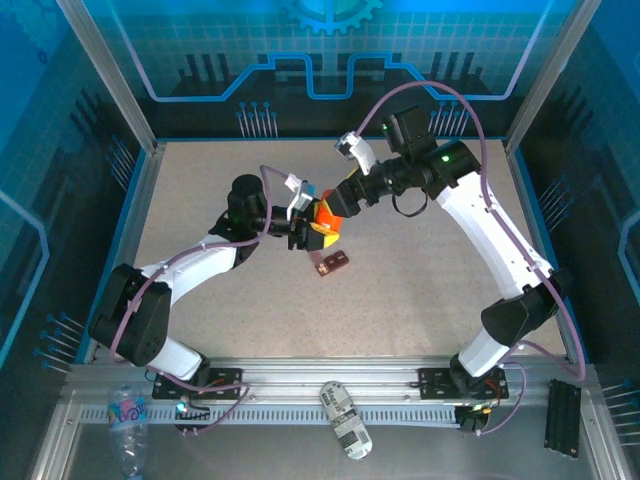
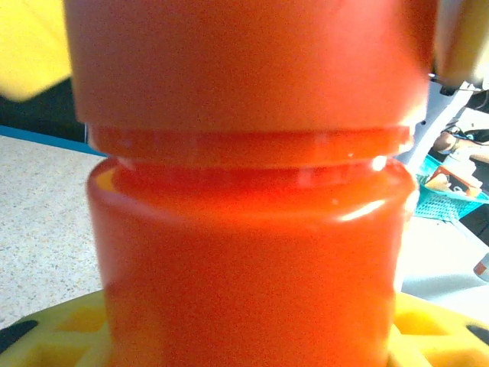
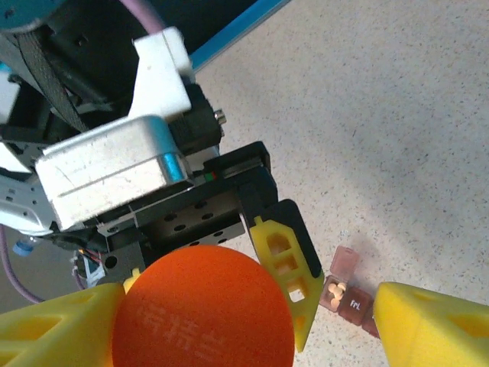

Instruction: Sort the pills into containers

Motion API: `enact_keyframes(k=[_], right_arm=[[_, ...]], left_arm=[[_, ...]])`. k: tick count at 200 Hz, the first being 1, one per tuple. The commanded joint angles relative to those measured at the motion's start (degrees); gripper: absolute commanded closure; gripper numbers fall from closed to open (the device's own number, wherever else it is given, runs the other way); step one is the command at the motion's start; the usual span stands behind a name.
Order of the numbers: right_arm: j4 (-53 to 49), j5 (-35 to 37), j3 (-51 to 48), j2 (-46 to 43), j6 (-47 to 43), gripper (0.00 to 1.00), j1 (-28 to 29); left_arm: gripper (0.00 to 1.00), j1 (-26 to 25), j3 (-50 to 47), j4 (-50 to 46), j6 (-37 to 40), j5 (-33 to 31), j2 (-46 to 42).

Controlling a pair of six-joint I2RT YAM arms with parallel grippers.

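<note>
Clamping orange bottle [image 2: 244,229] in left gripper [image 2: 244,336], with right gripper [image 3: 248,321] spread apart around bottle's end, one finger [image 3: 432,325] partly hiding tray [image 3: 345,293] beneath.

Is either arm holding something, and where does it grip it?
The left gripper holds the orange bottle by its body, below the cap. The right gripper stands open around the cap.

Glossy orange plastic bottle [image 2: 244,260], matt speckled tabletop [image 3: 397,107], translucent red-brown plastic tray [image 3: 350,300]

Clear plastic bottle [image 1: 128,425], labelled white canister [image 1: 346,420] lying flat, black bar [image 1: 563,417], speckled table [image 1: 420,290]
</note>
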Motion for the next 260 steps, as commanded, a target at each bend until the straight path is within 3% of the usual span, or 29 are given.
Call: enact_keyframes(k=[1, 35, 59, 79, 109, 130, 152, 172, 189, 220, 260], right_arm=[[-2.6, -0.8, 1.8, 0.2, -1.4, 0.22, 0.7], [-1.7, -0.5, 0.5, 0.4, 0.1, 0.58, 0.7], [2.6, 2.8, -4.0, -0.9, 6.1, 0.71, 1.1], [9.9, 11.2, -11.1, -2.9, 15.9, 0.73, 3.1], [22.1, 23.0, -21.4, -5.8, 30.0, 0.7, 6.2], [30.1, 25.5, -27.2, -6.6, 36.2, 0.71, 7.1], [32.1, 23.4, -27.7, -6.7, 36.5, 0.64, 5.7], [31.6, 17.9, -27.1, -9.4, 33.9, 0.35, 2.7], [31.5, 11.9, -28.0, -13.8, 30.2, 0.2, -0.6], [27.3, 5.1, -27.5, -19.0, 22.6, 0.15, -5.5], [14.2, -1.5, -16.0, -12.9, 9.1, 0.15, -4.9]], left_arm=[[1.0, 0.2, 2.1, 1.4, -0.6, 2.3, 0.1], [1.0, 0.3, 2.2, 1.0, -0.1, 2.3, 0.1], [1.0, 0.1, 1.6, 0.4, 1.7, -1.8, -0.8], [1.0, -1.3, 0.1, -1.6, 7.0, -13.0, -3.0], [1.0, -8.1, -0.5, -9.1, 21.9, -37.1, -5.5], [1.0, -10.2, -1.9, -5.4, 22.7, -42.9, -4.8], [1.0, -10.2, -2.5, -3.4, 20.2, -42.2, -3.6], [1.0, -8.7, -2.4, -3.9, 18.5, -38.1, -3.1], [1.0, -5.7, -2.0, -3.6, 14.5, -30.6, -2.9], [1.0, -2.2, -1.6, -2.6, 10.8, -17.5, -3.3], [1.0, -0.9, -0.6, 1.6, 4.2, -5.3, -2.4]])
